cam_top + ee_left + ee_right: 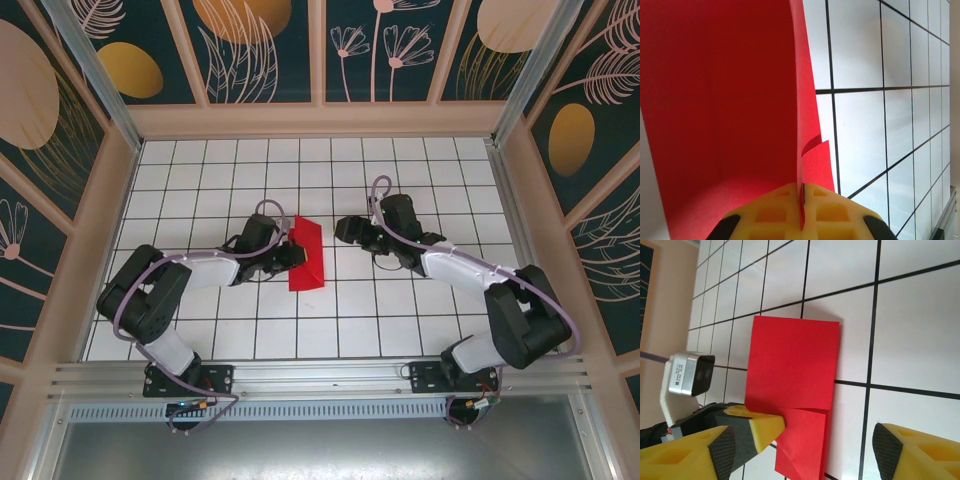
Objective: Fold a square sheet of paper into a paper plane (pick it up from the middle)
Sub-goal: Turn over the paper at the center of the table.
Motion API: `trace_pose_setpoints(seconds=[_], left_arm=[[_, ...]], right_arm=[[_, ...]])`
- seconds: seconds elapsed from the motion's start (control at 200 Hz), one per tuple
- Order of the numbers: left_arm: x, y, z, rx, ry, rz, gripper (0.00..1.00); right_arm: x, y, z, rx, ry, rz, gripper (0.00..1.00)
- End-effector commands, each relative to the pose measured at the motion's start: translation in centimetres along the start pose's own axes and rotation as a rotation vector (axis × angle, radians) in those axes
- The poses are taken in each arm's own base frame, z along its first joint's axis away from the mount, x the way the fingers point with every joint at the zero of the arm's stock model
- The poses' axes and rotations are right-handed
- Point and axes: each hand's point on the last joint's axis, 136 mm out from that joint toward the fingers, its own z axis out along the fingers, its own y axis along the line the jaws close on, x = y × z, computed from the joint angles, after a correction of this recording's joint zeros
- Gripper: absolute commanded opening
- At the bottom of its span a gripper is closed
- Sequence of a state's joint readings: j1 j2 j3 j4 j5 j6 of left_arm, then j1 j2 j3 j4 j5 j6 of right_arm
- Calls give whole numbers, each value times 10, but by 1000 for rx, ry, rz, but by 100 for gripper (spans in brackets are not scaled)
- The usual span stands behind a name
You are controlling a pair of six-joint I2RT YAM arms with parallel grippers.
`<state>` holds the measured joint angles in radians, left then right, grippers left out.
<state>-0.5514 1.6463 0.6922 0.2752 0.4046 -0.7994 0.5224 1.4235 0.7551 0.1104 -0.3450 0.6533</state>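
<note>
The square sheet of paper [308, 256] is bright red and lies folded into a strip about one tile wide, with a corner flap [802, 442] turned over at one end. My left gripper [294, 252] is shut on its left edge. In the left wrist view the yellow fingertips [785, 205] pinch the red sheet [730, 100], which curls up in front of the camera. My right gripper [345, 231] stands open just right of the paper, apart from it. In the right wrist view its jaws [805, 445] stand wide apart over the folded flap, and the left gripper's fingertip [765, 424] shows at the paper [792, 362] edge.
The table [400, 170] is white tile with black grid lines, fenced by tall, dark flower-patterned walls [320, 120] in light frames at the back and sides. An aluminium rail [320, 378] carries both arm bases at the near edge. The left wrist's camera housing [687, 375] sits close beside the paper.
</note>
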Motion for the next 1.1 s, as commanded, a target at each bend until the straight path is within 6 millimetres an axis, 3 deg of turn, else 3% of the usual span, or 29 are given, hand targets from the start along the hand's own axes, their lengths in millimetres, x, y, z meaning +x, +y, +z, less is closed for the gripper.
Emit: trace_pose_setpoints(seconds=[0.0, 0.15, 0.255, 0.28, 0.4, 0.545, 0.706, 0.856, 0.956, 1.096], left_arm=[[-16, -7, -21, -80, -44, 75, 2], [-30, -10, -52, -224, -57, 120, 2], [-40, -10, -76, -331, -65, 155, 0], [-50, -20, -83, -336, -90, 169, 0], [-70, -29, -108, -425, -131, 216, 0], [-90, -9, -132, -665, -173, 230, 0], [-98, 26, -154, -996, -190, 239, 0], [-101, 47, -159, -1207, -199, 263, 0], [-96, 67, -148, -1337, -159, 308, 0], [-89, 79, -124, -1436, -121, 365, 0]], right_arm=[[-8, -8, -15, 67, -60, -8, 81], [-20, -11, -38, 112, -149, -19, 99], [-30, -21, -55, 167, -223, 0, 99], [-33, -23, -59, 173, -237, 1, 99], [-39, -25, -71, 169, -290, -2, 99], [-43, -34, -76, 174, -328, 25, 99], [-46, -47, -76, 203, -331, 47, 99], [-49, -63, -75, 231, -332, 82, 99], [-52, -73, -73, 249, -318, 111, 99], [-55, -82, -70, 262, -288, 131, 99]])
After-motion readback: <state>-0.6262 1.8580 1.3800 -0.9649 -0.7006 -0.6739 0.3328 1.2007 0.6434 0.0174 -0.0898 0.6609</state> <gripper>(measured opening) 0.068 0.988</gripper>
